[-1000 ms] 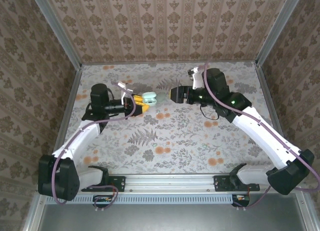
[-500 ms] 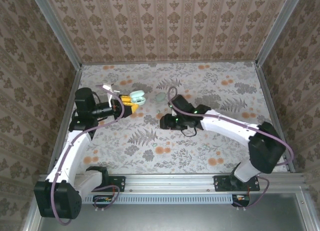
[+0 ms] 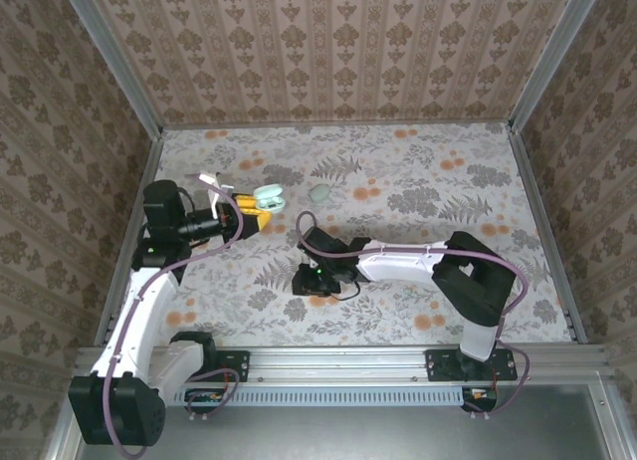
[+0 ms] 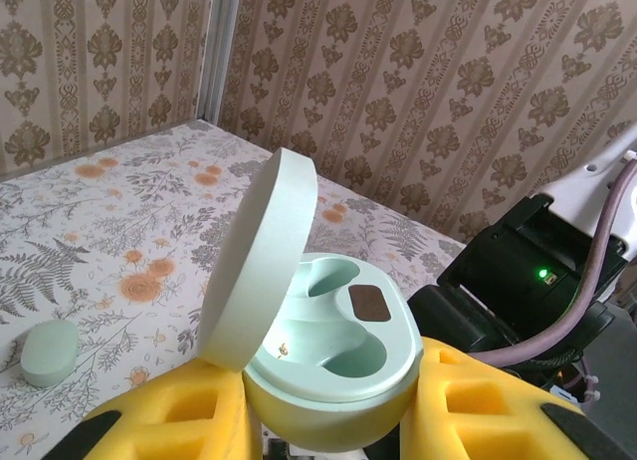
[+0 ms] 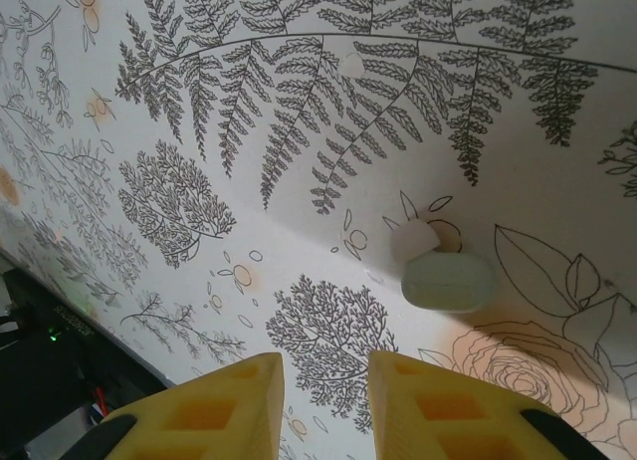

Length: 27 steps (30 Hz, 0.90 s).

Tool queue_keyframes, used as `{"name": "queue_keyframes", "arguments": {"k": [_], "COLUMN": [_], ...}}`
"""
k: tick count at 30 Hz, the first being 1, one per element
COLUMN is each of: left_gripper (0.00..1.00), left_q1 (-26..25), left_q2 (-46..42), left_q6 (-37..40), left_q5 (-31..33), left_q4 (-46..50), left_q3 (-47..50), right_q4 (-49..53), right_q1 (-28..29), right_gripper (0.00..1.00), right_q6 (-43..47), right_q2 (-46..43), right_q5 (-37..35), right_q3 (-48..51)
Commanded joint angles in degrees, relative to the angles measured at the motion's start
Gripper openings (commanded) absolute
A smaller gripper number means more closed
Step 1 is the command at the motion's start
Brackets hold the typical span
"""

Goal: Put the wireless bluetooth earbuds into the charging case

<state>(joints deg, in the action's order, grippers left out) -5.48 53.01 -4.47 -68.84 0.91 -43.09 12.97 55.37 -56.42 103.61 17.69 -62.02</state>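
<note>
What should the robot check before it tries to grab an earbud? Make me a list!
1. Charging case lid is open: ok, the lid stands up.
2. Sockets in the case are free: ok, both look empty.
3. Left gripper holds the case: ok, yellow fingers press both sides.
4. Earbud lies loose on the table: ok.
5. Right gripper is lined up on that earbud: not ok, the earbud sits off to the side of the fingers.
6. Right fingers are apart enough to fit around it: cannot tell, the gap looks narrow.
</note>
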Motion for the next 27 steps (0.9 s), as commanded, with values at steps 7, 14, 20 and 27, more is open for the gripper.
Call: {"name": "queue_keyframes", "arguments": {"k": [7, 14, 20, 27], "left_gripper": [0.06, 0.06, 0.06, 0.06], "left_q1": [0.64, 0.73, 0.73, 0.76], "left_q2": [-0.8, -0.6, -0.53, -0.63], "left_q6": [2.21, 2.69, 2.82, 2.86], "left_q5": [-1.47, -1.31, -1.39, -1.47], "left_q4": [0.85, 0.81, 0.86, 0.88], "left_q3": [0.03, 0.23, 0.29, 0.34], "right_q4": [1.08, 3.1, 5.29, 6.66], "right_q1": [0.0, -0.52, -1.61, -2.29], "right_gripper": [0.31, 0.38, 0.39, 0.38], "right_q6": [-2.11, -2.11, -0.83, 0.49], "right_q2": [4.61, 5.02, 4.92, 4.87], "right_q5": [4.11, 2.42, -0.88, -4.11], "right_q3": [-1.92, -2.22, -3.14, -5.25]}}
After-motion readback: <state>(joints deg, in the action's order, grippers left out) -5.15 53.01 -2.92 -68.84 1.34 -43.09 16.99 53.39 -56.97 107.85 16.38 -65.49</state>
